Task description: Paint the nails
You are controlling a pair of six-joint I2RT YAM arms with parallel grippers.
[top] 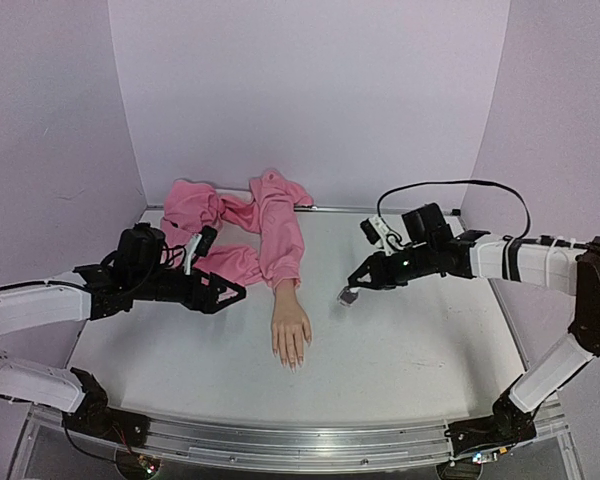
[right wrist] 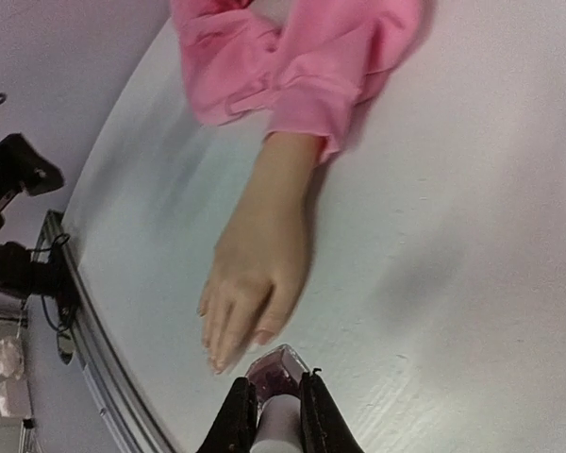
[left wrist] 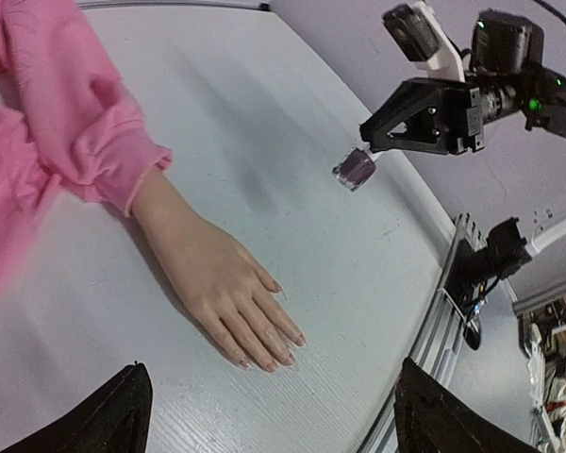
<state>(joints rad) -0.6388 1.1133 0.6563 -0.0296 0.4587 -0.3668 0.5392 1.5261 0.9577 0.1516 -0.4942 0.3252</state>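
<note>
The pale mannequin hand (top: 291, 335) lies palm down on the white table, fingers toward the near edge, its wrist in a pink sleeve (top: 278, 240). Its nails (left wrist: 285, 355) look skin-toned; I see no dark one. My right gripper (top: 356, 284) is shut on a small purple nail polish bottle (top: 348, 296) with a white cap, held above the table to the right of the hand. In the right wrist view the bottle (right wrist: 276, 370) hangs just past the thumb nail (right wrist: 264, 337). My left gripper (top: 236, 292) is open and empty, left of the wrist.
The pink cloth (top: 205, 215) is bunched at the back left against the wall. The metal rail (top: 300, 445) runs along the near edge. Lilac walls enclose the table on three sides. The right arm's cable (top: 450, 185) loops above it.
</note>
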